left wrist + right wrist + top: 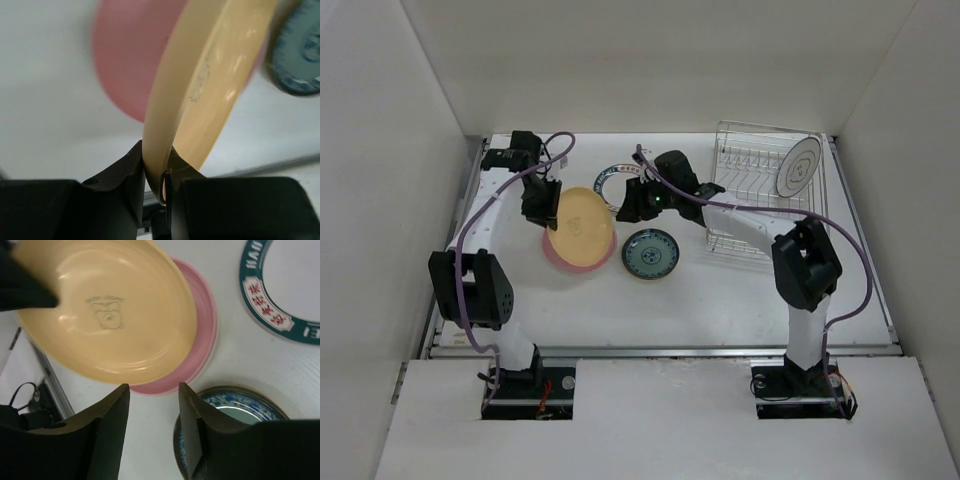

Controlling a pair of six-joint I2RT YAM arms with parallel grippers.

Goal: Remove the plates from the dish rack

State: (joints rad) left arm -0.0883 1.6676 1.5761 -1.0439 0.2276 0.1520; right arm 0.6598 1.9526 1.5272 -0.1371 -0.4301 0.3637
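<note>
**A:** Where is the yellow plate right now?

**B:** Centre-left in the overhead view. The left gripper [542,203] is clenched on the rim of the yellow plate [582,226], and its wrist camera shows both fingers [125,175] pinching the edge. The plate hangs tilted over the pink plate [565,258], which lies flat on the table [720,300]. I cannot tell whether its low edge touches the pink one.

**A:** So how should it be set down?

**B:** I would level it first. Lower the held edge until the plate sits flat and centred on the pink one, then open the fingers and draw straight back. Letting go while it is tilted risks a clatter or a slide towards the teal plate [650,253] just beside the stack.

**A:** Is the other arm in the way?

**B:** It is close. The right gripper [154,387] hovers released and empty in the middle of the overhead view. It sits between the white plate with the dark lettered rim [280,300] and the teal one, so it should hold clear.

**A:** What does the rack hold?

**B:** The dish rack [750,165] at the upper right holds one plate that I can see. That is a white plate with grey rings [798,165], upright at the rack's right end. The other slots look bare.
</note>
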